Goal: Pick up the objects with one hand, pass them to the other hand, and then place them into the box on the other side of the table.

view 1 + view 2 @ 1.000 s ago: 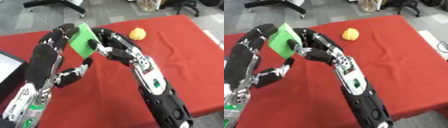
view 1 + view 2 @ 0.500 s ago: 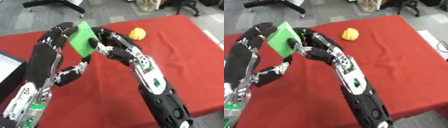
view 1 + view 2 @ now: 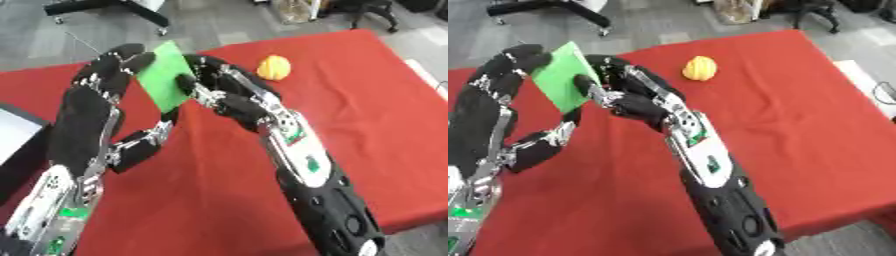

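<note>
Handover risk: right hand (image 3: 229,95) pinches the green block (image 3: 166,82) as left hand (image 3: 105,87) fingers curl on its far edge; releasing early could drop it onto the red table (image 3: 367,115).

Box (image 3: 16,131) cut off at left edge.

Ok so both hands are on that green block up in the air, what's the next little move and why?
Probably the right hand should ease its fingers off the green block. The left hand already has fingers curled over the block's upper edge, and a box shows at the left edge of the red table, on the left hand's side.
</note>
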Robot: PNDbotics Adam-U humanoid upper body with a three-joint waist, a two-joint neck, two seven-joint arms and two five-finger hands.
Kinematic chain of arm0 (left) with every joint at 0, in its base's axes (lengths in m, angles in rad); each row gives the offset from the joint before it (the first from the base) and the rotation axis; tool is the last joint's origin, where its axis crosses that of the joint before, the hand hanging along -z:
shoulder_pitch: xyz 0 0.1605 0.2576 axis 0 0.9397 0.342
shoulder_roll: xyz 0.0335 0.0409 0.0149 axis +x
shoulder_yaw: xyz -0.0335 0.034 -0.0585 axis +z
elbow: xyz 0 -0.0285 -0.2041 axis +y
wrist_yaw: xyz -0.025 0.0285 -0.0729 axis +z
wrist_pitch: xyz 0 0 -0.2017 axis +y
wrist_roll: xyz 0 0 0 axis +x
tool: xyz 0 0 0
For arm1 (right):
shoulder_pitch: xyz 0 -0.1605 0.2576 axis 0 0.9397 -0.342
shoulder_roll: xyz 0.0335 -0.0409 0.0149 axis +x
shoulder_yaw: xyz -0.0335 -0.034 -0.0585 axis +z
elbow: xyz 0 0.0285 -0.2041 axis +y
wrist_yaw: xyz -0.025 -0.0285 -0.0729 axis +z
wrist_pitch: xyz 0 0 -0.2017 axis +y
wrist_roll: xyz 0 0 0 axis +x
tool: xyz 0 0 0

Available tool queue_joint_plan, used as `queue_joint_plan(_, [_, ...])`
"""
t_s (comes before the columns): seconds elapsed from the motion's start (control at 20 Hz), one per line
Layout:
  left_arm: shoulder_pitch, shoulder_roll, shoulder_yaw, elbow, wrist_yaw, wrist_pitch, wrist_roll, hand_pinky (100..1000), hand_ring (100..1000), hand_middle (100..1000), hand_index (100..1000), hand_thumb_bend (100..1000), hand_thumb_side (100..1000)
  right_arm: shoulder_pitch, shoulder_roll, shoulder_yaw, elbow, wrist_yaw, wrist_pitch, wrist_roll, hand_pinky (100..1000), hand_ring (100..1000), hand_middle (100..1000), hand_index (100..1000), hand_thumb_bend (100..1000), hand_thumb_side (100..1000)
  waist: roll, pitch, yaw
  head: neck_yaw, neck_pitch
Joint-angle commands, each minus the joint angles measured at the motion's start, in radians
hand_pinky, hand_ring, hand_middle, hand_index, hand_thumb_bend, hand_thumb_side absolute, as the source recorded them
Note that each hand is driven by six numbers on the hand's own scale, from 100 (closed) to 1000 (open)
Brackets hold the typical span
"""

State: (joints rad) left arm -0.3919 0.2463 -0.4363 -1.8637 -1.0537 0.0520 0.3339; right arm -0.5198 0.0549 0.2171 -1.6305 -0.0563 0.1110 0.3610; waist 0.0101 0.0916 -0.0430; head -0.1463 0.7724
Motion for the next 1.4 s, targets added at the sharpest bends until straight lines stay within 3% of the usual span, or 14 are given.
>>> queue_joint_plan(0.05, [-0.029,0.016,0.006,-0.033,0.005,-0.02,0.015,744,756,748,798,188,177,-0.01,-0.01,0.001,0.0,-0.002,0.001,0.017,801,788,506,510,100,421,-0.008,-0.008,-0.001,-0.004,-0.002])
queue_joint_plan(0.25, [-0.03,0.017,0.0,-0.038,0.017,-0.052,0.024,728,698,688,741,100,176,-0.009,-0.009,0.001,0.0,-0.007,-0.003,0.033,802,792,520,524,100,453,-0.008,-0.008,-0.002,-0.005,-0.002])
queue_joint_plan(0.5, [-0.031,0.017,-0.006,-0.041,0.043,-0.082,0.051,698,626,616,677,100,305,-0.007,-0.009,0.0,0.0,-0.017,-0.015,0.061,804,797,540,544,100,500,-0.008,-0.008,-0.003,-0.005,-0.002])
queue_joint_plan(0.75, [-0.028,0.017,-0.006,-0.043,0.064,-0.111,0.08,661,576,566,628,100,442,-0.004,-0.009,-0.001,-0.002,-0.039,-0.03,0.085,813,819,582,615,100,616,-0.007,-0.008,-0.003,-0.008,-0.002])
queue_joint_plan(1.0, [-0.025,0.018,-0.002,-0.049,0.075,-0.126,0.115,659,572,561,624,100,453,0.0,-0.008,-0.01,0.003,-0.074,-0.044,0.095,818,835,626,700,178,750,-0.007,-0.008,-0.003,-0.01,-0.002])
queue_joint_plan(1.4, [-0.01,0.021,-0.008,-0.068,0.068,-0.143,0.123,662,576,565,631,100,431,0.002,-0.008,-0.018,0.005,-0.12,-0.041,0.077,819,843,664,740,148,838,-0.008,-0.008,-0.002,-0.027,-0.002])
